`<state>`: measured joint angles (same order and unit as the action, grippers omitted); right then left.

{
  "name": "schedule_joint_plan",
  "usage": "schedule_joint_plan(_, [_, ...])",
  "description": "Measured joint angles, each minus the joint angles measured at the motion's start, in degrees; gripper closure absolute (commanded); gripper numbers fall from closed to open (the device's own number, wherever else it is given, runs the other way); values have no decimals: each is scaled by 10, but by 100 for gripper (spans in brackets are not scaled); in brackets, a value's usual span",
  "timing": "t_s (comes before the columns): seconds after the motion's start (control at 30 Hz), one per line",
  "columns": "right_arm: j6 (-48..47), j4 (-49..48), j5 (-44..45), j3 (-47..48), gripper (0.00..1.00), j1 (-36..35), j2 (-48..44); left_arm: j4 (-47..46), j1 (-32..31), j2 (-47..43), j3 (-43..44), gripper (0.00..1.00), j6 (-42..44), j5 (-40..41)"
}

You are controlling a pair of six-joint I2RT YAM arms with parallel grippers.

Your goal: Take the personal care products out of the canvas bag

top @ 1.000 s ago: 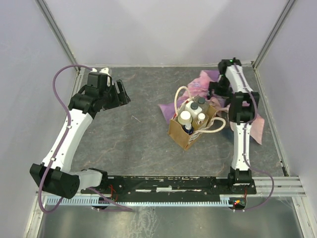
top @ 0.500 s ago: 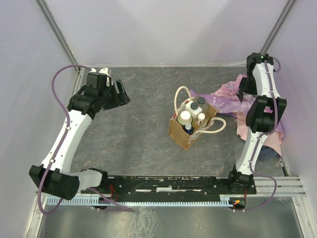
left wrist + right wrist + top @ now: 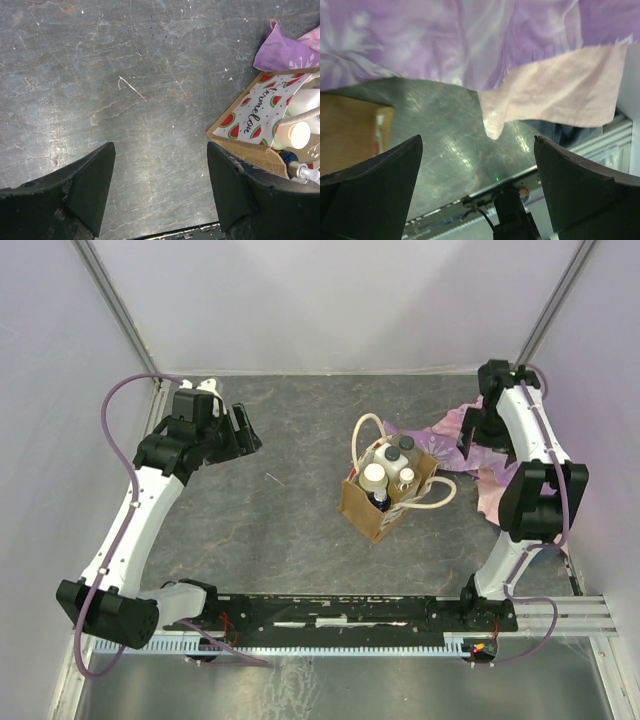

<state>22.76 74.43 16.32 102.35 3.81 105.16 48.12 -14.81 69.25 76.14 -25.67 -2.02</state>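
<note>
Canvas bag [image 3: 375, 515] upright, mouth up; bottles [image 3: 374, 476] standing inside; left hand [image 3: 160, 146], right hand [image 3: 478, 140] spread, empty.

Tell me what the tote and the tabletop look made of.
Canvas bag: coarse tan weave, matte, likely jute or canvas; threads show at its rim. Table: dark grey, veined, scratched, faint sheen; stone or stone-print, unclear.

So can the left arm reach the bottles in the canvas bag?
Probably yes: the canvas bag is open on top, the bottles stand exposed, and only bare table lies between it and the open left gripper.
</note>
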Motion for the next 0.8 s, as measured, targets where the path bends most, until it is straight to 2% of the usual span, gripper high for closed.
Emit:
schedule_joint_plan(0.13, [5,0,5,-81,0,1,0,0,0,-2,-10,20,0,-2])
schedule_joint_plan(0.3, [14,-12,2,-94,0,8,7,0,0,-2,-17,20,0,-7])
schedule_joint_plan(0.43, [17,-35,-37,-73,0,32,67,0,1,-2,-17,20,0,-7])
schedule_joint_plan(0.6, [19,-31,-73,86,0,54,247,2,1,-2,-17,20,0,-6])
schedule_joint_plan(0.7, [20,-19,-85,179,0,54,323,3,2,-2,-17,20,0,-1])
schedule_joint_plan(0.8, [26,14,-100,325,0,53,393,7,4,-2,-17,20,0,3])
